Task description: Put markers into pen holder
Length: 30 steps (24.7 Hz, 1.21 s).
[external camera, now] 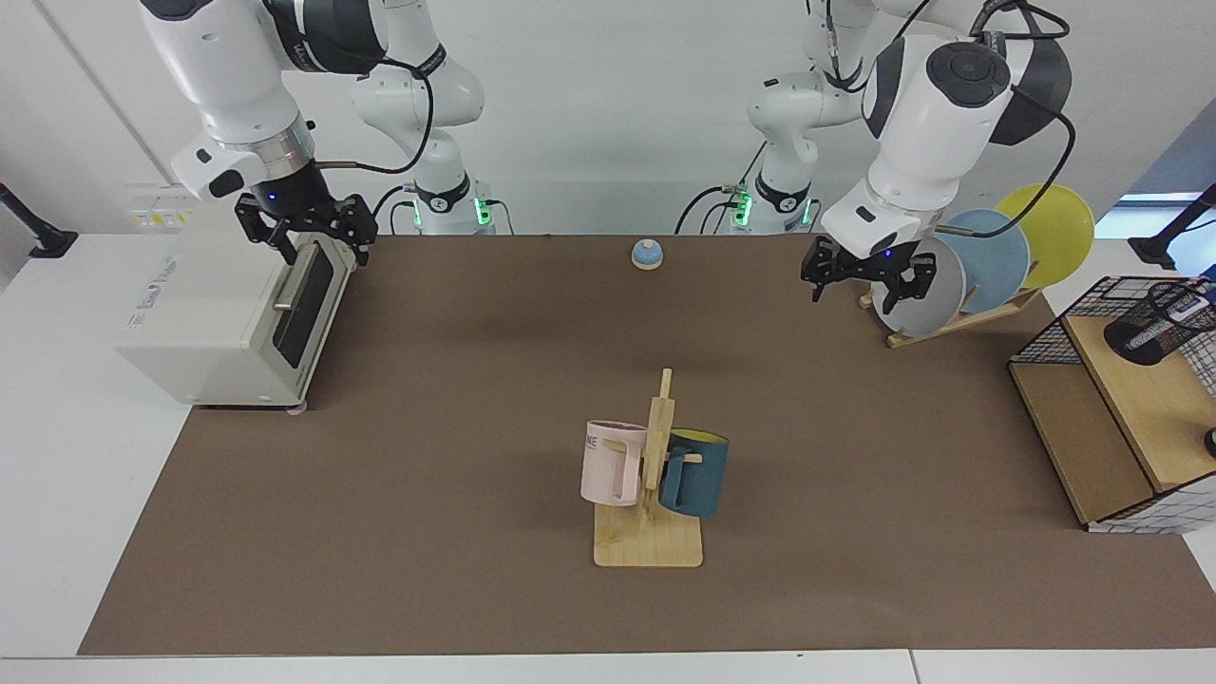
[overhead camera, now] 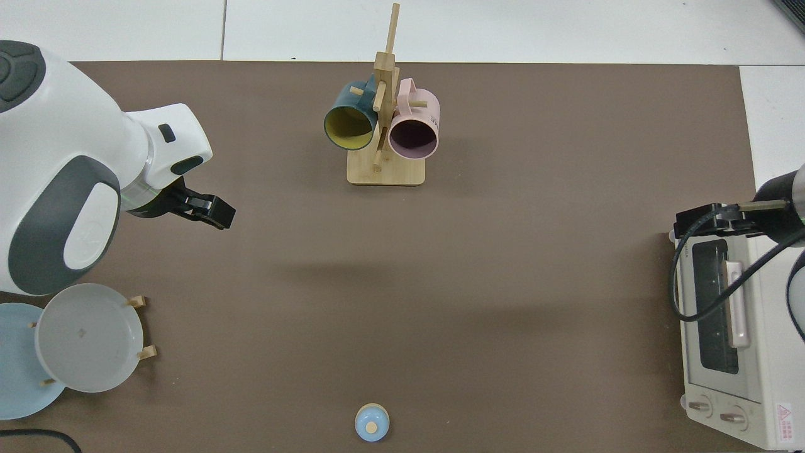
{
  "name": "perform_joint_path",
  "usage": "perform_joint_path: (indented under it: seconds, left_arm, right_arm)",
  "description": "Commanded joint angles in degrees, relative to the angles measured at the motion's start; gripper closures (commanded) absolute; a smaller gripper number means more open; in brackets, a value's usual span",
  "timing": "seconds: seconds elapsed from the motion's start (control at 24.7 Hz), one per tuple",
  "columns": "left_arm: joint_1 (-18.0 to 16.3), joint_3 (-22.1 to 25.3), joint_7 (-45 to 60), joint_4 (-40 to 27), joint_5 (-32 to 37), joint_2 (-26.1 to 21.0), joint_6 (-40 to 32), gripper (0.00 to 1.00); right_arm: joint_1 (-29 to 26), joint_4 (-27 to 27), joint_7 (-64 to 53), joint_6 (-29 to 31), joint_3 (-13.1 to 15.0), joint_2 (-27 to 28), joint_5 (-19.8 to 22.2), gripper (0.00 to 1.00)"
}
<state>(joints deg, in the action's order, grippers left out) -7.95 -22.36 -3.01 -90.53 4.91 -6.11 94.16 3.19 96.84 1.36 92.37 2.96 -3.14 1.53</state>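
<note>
The pen holder (external camera: 1140, 334), a black mesh cup, stands on the top wooden shelf of a wire rack at the far right of the facing view. A slim white and blue piece, apparently a marker (external camera: 1187, 306), shows inside its rim. My left gripper (external camera: 855, 290) hangs open and empty above the brown mat, just in front of the plate rack and well apart from the holder. In the top view the left gripper (overhead camera: 217, 215) is at the left. My right gripper (external camera: 323, 249) waits open over the toaster oven's top front edge, also visible in the top view (overhead camera: 704, 221). The holder is outside the top view.
A cream toaster oven (external camera: 228, 313) sits at one end of the mat. A wooden mug stand (external camera: 651, 541) with a pink and a dark blue mug stands near the front. Plates lean in a wooden rack (external camera: 993, 261). A small blue bell (external camera: 647, 254) sits at the back. The wire rack (external camera: 1092, 427) has wooden shelves.
</note>
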Motion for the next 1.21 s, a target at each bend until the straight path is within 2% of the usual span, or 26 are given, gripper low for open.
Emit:
perform_joint_path:
  seconds: [0.0,0.16,0.36,0.49,0.61,0.73,0.85,1.05,1.17]
  left_arm:
    - [-0.75,0.74,0.29,0.61,-1.92,2.16,-1.26,0.00]
    - [-1.28,1.09,0.29,3.07,-2.27,2.51,-4.42,0.00]
    - [-6.63,0.65,0.29,3.08,-4.99,2.77,-6.09,0.00]
    - [-8.31,0.83,-0.76,0.81,-5.43,5.31,-6.98,0.00]
    - [-9.19,0.83,-1.21,-3.50,-5.52,8.30,-3.82,0.00]
    - [-9.72,0.74,-1.21,-4.39,-5.52,8.93,-3.54,0.00]
    - [-7.97,1.96,-1.21,-4.48,-5.52,8.93,-3.46,0.00]
    - [4.76,16.10,-1.30,-4.48,-5.52,9.10,-2.84,0.00]
    - [7.68,19.28,-1.30,-4.48,-5.52,9.10,-2.40,0.00]
  right_arm:
    - [-0.64,0.54,-1.80,0.88,-0.15,-0.56,-0.48,0.00]
    - [-0.64,0.45,-1.80,0.88,-0.24,-0.56,-0.48,0.00]
    - [-0.64,0.54,-1.80,0.88,-0.24,-0.64,-0.48,0.00]
    - [-0.64,0.54,-1.80,0.88,-0.15,-0.56,-0.48,0.00]
    - [-0.64,0.54,-1.80,0.88,-0.24,-0.56,-0.48,0.00]
    - [-0.64,0.54,-1.71,0.88,-0.24,-0.64,-0.48,0.00]
    - [-0.64,0.45,-1.80,0.88,-0.24,-0.56,-0.48,0.00]
    - [-0.64,0.45,-1.80,0.88,-0.24,-0.56,-0.48,0.00]
    - [-0.64,0.54,-1.80,0.88,-0.24,-0.56,-0.48,0.00]
